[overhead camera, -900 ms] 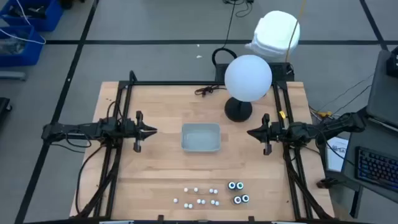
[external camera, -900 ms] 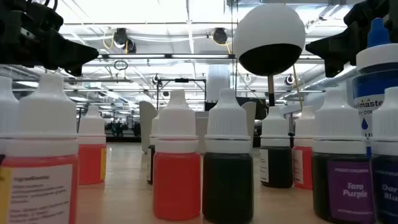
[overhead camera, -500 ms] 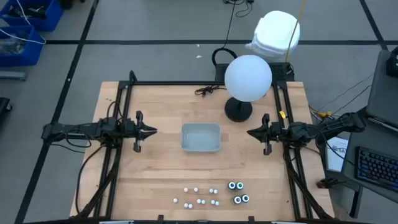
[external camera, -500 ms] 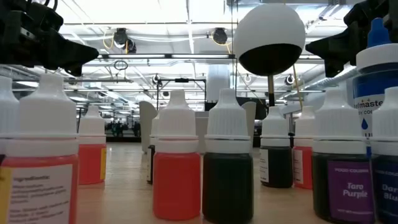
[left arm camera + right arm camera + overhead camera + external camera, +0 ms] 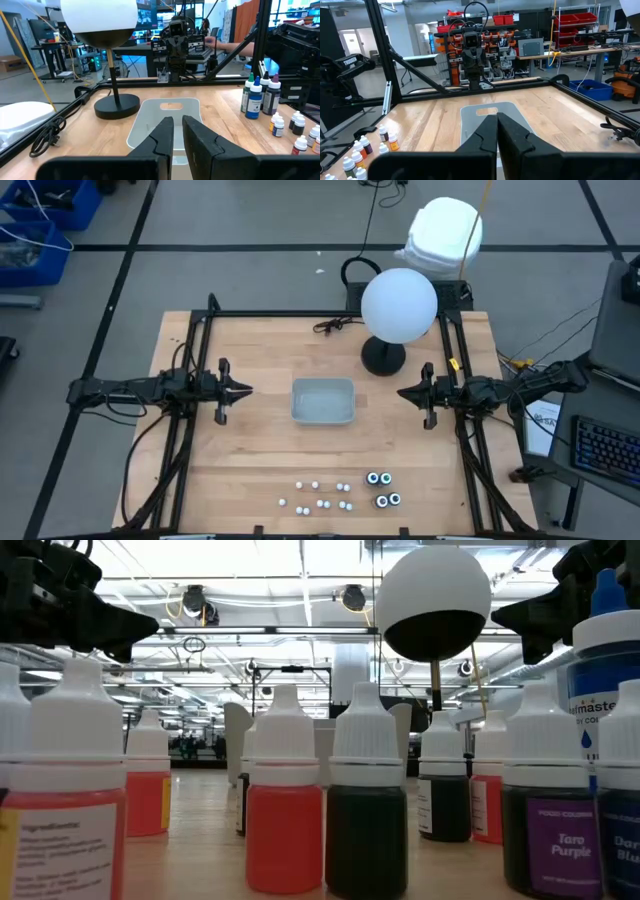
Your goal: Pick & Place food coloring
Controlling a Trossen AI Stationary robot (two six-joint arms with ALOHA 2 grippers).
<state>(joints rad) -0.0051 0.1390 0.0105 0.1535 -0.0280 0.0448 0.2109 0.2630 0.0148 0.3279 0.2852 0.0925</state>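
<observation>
The left gripper (image 5: 240, 391) is held just off the left edge of the clear tray (image 5: 322, 401), its fingers (image 5: 202, 141) parted by only a narrow gap and nothing gripped between them; the right gripper (image 5: 405, 393) is held off the tray's right edge with its fingers (image 5: 515, 134) pressed together, likewise empty. The food coloring (image 5: 340, 492) is set on the wooden table (image 5: 260, 450) near the front edge, well apart from both grippers and from the tray. From above it is seen only as a scatter of small white caps, with four dark round jars with pale tops (image 5: 383, 489) just beside them on the right. The low view shows the bottles' bodies: white-capped droppers filled with red-orange (image 5: 285, 815) and near-black liquid (image 5: 366, 820), and at the far right a purple-labelled one (image 5: 545, 830); what appears to be a blue-tipped taller bottle (image 5: 605, 650) is cut off by the frame. The left wrist view adds that the taller bottles (image 5: 259, 95) are stood together beyond the small droppers. A white globe lamp (image 5: 398, 305) is stood behind the tray
</observation>
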